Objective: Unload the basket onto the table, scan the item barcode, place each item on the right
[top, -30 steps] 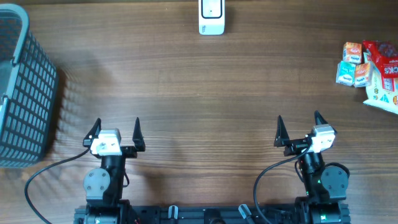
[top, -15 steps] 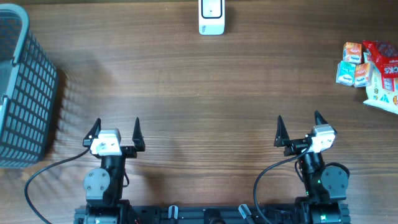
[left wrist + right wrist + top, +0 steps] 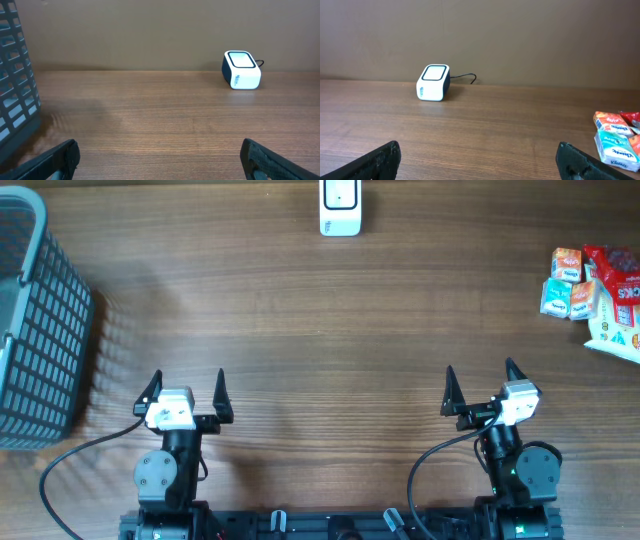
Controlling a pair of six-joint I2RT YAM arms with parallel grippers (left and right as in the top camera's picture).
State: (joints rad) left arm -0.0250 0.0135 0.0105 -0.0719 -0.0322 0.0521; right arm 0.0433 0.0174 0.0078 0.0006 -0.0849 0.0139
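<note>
Operator: How is the left gripper (image 3: 188, 376) held?

Observer: It is seen released. Its two dark fingers (image 3: 55, 161) are spread wide over the near side of the counter (image 3: 320, 330), and nothing is gripped between them.

Operator: And the right gripper (image 3: 480, 368)?

Observer: It is likewise found released and empty. It is set well apart from the left one, on the same near side.

Operator: Where are the items placed?

Observer: Small tissue packs (image 3: 568, 282) are gathered at the far right of the counter. They are pressed against a red-and-white bag (image 3: 618, 300), which is cut off by the edge of the overhead view. Neither is touched by an arm. Barcodes cannot be made out on them at this size.

Operator: Where is the scanner located?

Observer: The white scanner (image 3: 340, 208) is stood at the middle of the far edge, against the wall, with a dark cable (image 3: 465, 77) led off behind it. It is kept well apart from the tissue packs and from both arms.

Operator: What else is seen?

Observer: A grey mesh basket (image 3: 45, 330) is placed at the left end of the counter, near the left arm but not touched by it.
</note>
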